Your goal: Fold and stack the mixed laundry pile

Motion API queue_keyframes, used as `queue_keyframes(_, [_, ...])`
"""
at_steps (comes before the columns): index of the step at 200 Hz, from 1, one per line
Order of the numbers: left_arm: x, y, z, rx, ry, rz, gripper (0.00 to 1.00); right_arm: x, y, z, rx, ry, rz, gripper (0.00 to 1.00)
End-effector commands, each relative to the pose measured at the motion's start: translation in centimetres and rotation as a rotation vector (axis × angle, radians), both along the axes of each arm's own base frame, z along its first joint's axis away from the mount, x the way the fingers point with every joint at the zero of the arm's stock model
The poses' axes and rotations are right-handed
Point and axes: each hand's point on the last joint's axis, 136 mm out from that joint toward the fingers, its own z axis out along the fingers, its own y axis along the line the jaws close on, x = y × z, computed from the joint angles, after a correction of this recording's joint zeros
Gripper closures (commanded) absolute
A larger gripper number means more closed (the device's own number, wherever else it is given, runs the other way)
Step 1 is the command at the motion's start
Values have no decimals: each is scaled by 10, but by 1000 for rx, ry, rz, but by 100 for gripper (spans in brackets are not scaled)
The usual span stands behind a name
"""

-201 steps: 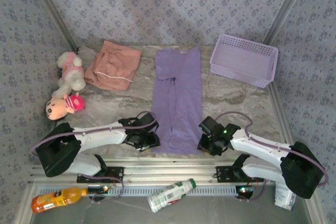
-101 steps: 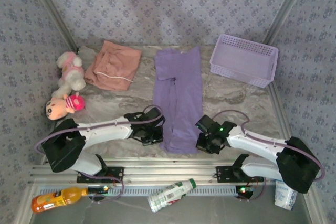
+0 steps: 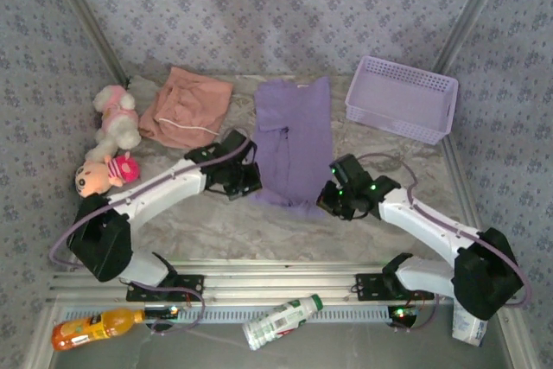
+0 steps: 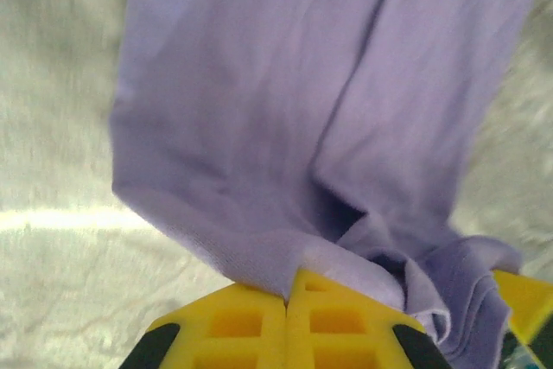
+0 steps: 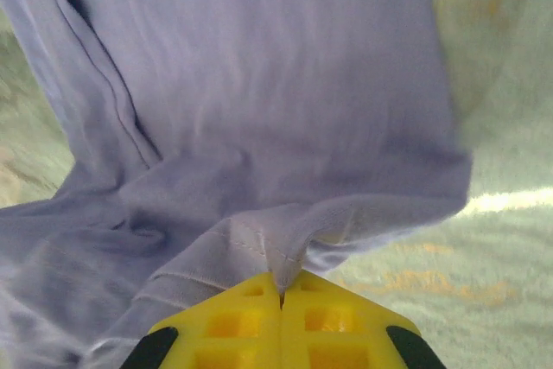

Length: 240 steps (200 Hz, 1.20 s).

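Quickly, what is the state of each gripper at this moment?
The left gripper is closed, pinching the lavender shirt at its edge.
The right gripper is closed, pinching the same shirt's edge.

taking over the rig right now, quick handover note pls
Left tool: shut on the lavender collared short-sleeved shirt, at its near-left hem corner.
Right tool: shut on the near-right hem corner.
Salmon-pink drawstring shorts: at the far left of the table, clear of both tools.
Done: shirt hem gripped and raised for a fold.
Left: lay the fold down, finish the shirt, fold the shorts, stack both.
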Motion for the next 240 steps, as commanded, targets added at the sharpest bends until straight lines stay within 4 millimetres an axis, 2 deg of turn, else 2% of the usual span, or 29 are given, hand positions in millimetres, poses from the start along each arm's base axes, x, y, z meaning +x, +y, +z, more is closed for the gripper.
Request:
queue_keyframes(1, [29, 5, 4, 14, -11, -25, 100, 35, 0, 23, 38, -62, 20, 100])
queue_keyframes(34, [80, 5, 5, -15, -23, 12, 100, 89, -3, 35, 53, -89, 11, 100])
queue_keyframes(57, [113, 6, 0, -9, -28, 26, 100, 125, -8, 34, 33, -93, -3, 100])
queue_keyframes(75, [138, 8, -5, -14, -31, 53, 100, 150, -13, 30, 25, -94, -26, 100])
queue_keyframes(80, [145, 8, -7, -17, -30, 59, 100, 152, -15, 21, 18, -74, -33, 100])
queue_keyframes(84, [151, 8, -9, -21, -27, 65, 100, 163, -14, 29, 26, -97, -37, 100])
queue_keyframes(124, [201, 14, -18, -37, -31, 97, 100, 215, -23, 13, 44, -99, -91, 100])
queue_keyframes(128, [205, 15, -19, -36, -31, 100, 91, 220, -23, 11, 40, -101, -92, 99])
queue_keyframes(133, [211, 17, -22, -35, -27, 105, 73, 226, -25, 10, 35, -105, -94, 91])
queue_keyframes(137, [216, 17, -23, -42, -27, 107, 50, 231, -27, 9, 31, -103, -100, 85])
queue_keyframes(141, [215, 19, -28, -39, 5, 109, 35, 235, -29, 7, 28, -103, -110, 76])
queue_keyframes(144, [217, 19, -29, -41, 14, 110, 10, 238, -32, 6, 25, -103, -118, 69])
queue_keyframes(145, [217, 20, -31, -42, 19, 111, 5, 239, -33, 6, 25, -104, -122, 66])
queue_keyframes(150, [220, 19, -32, -49, 32, 105, 0, 243, -37, 6, 23, -106, -140, 51])
queue_keyframes(156, [222, 19, -33, -53, 47, 96, 0, 247, -41, 8, 22, -118, -154, 39])
queue_keyframes(160, [218, 20, -39, -43, 73, 90, 0, 250, -43, 11, 21, -132, -162, 39])
queue_keyframes(163, [223, 19, -31, -49, 53, 84, 0, 252, -44, 14, 20, -143, -165, 38])
queue_keyframes(170, [224, 19, -26, -44, 41, 70, 0, 253, -45, 19, 12, -163, -166, 38])
queue_keyframes(186, [220, 21, -8, -48, -2, 57, 1, 241, -38, 29, -19, -175, -105, 43])
queue_keyframes(190, [213, 23, -11, -45, 6, 54, 1, 235, -34, 28, -27, -169, -84, 45])
queue_keyframes(204, [201, 24, -1, -53, -18, 41, 6, 213, -18, 27, -52, -156, -12, 55])
queue_keyframes(223, [176, 16, 8, -87, -45, 0, 24, 181, 7, 18, -77, -136, 66, 62])
queue_keyframes(240, [152, 2, 2, -100, -40, -51, 57, 156, 27, 6, -92, -108, 120, 68])
